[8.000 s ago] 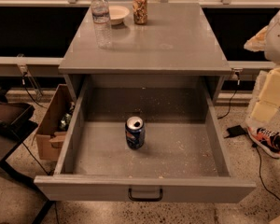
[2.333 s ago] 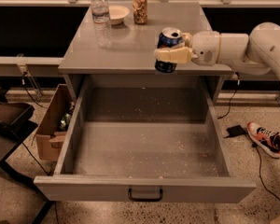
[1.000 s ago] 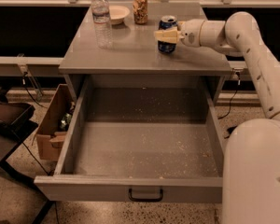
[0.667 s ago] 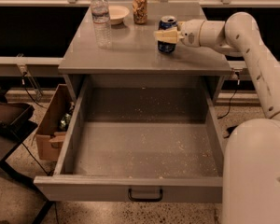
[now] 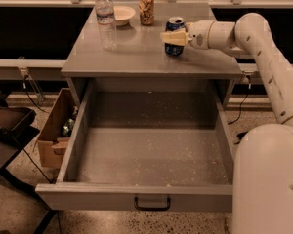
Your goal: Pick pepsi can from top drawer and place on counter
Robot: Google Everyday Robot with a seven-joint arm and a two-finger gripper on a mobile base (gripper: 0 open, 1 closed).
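Note:
The pepsi can [image 5: 175, 25] stands upright on the right half of the grey counter [image 5: 136, 55]. My gripper [image 5: 172, 37] reaches in from the right and is opening at the can's middle, with one cream finger [image 5: 169, 37] across its front. The top drawer [image 5: 136, 197] is pulled fully open below the counter. Its speckled floor holds nothing, and its dark loop handle [image 5: 152, 204] faces the camera.
A water bottle [image 5: 105, 19], a white bowl [image 5: 123, 14] and a tan-orange patterned can [image 5: 146, 8] stand at the back of the counter. A brown cardboard box [image 5: 52, 130] sits on the floor left of the drawer. My white arm [image 5: 271, 77] and body [image 5: 268, 179] fill the right side.
The can has gone from the drawer floor up onto the counter in my gripper. Over the last second the can and arm have stayed still.

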